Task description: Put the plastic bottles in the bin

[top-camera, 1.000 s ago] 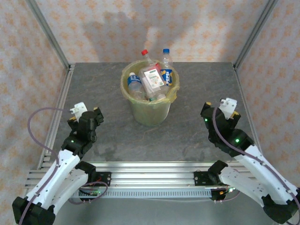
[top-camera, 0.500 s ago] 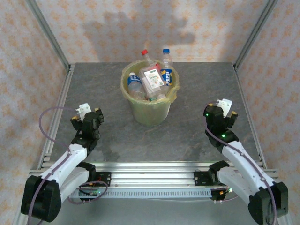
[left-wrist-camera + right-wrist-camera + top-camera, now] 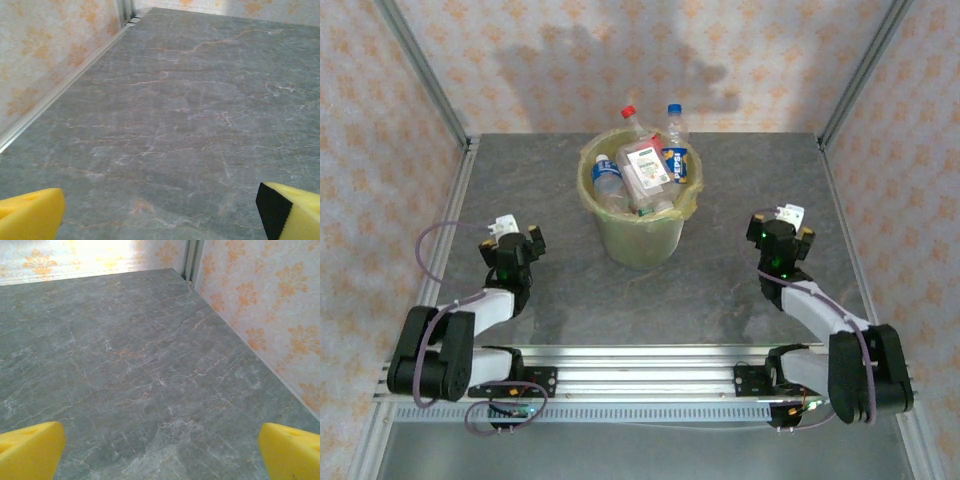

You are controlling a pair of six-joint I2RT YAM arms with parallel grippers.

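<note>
Left claw (image 3: 510,243) sat low over the grey marbled stone counter (image 3: 720,300), yellow fingers (image 3: 30,215) spread wide, nothing between them. Right claw (image 3: 778,235) mirrored it, released too, yellow pads (image 3: 290,452) far apart above bare stone. The round pale-green plastic bin (image 3: 640,245), yellow bag folded over its rim, stood ahead of both claws and between them: to the right of the left claw, to the left of the right one, well apart from each. The clear plastic bottles (image 3: 645,170) were packed inside, a red-capped and a blue-capped one poking above the rim. The orange-flowered wallpaper wall (image 3: 45,60) ran close along the left claw's left side.
</note>
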